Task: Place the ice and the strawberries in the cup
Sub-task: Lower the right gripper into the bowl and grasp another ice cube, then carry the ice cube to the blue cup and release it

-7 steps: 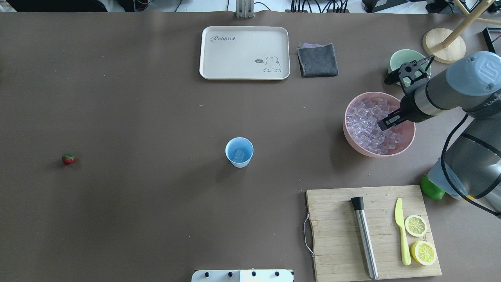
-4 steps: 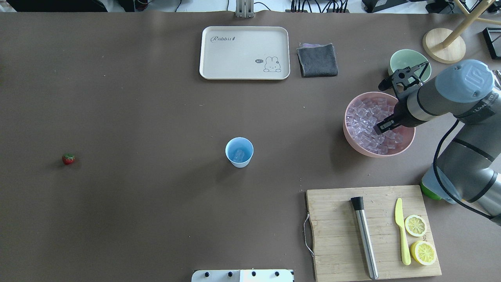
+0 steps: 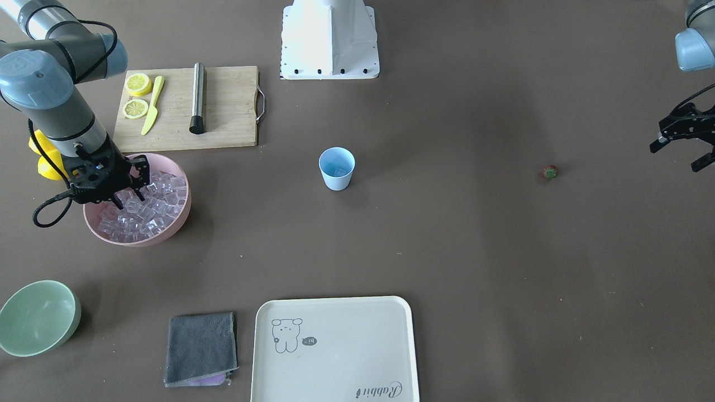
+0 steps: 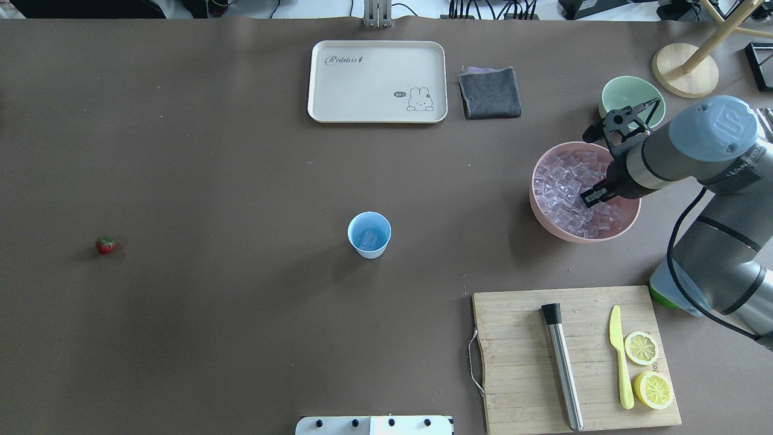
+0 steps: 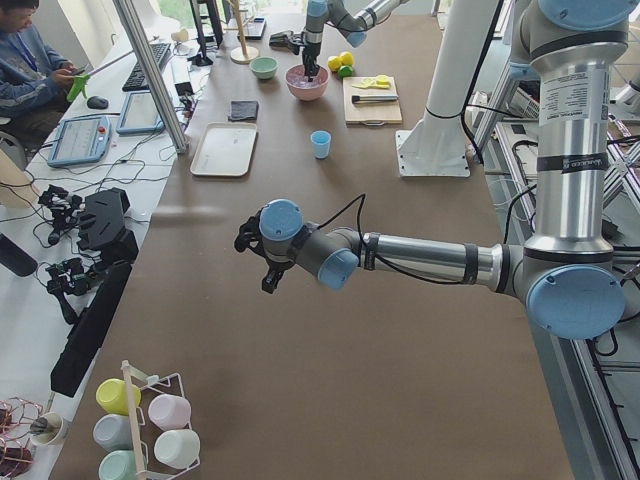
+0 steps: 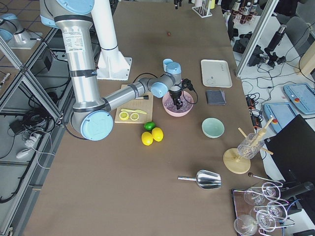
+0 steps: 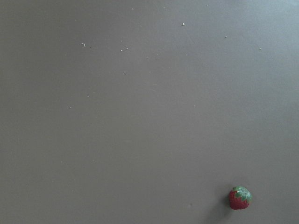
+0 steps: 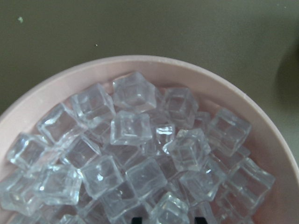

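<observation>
Right gripper [image 4: 593, 196], jaws parted, stands tip-down in the ice [image 8: 131, 128] heaped in the pink bowl [image 4: 564, 235]; cup [image 4: 369, 234] well apart to its left.

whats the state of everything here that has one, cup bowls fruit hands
cup: upright, a little ice inside
pink bowl: upright, heaped with ice
strawberry: loose on the table, outside the cup
green bowl: upright, empty
right hand: open, down in the pink bowl's ice
left hand: open, empty, above the table
tray: empty
cloth: folded
lemon: cut in halves, on the board
</observation>
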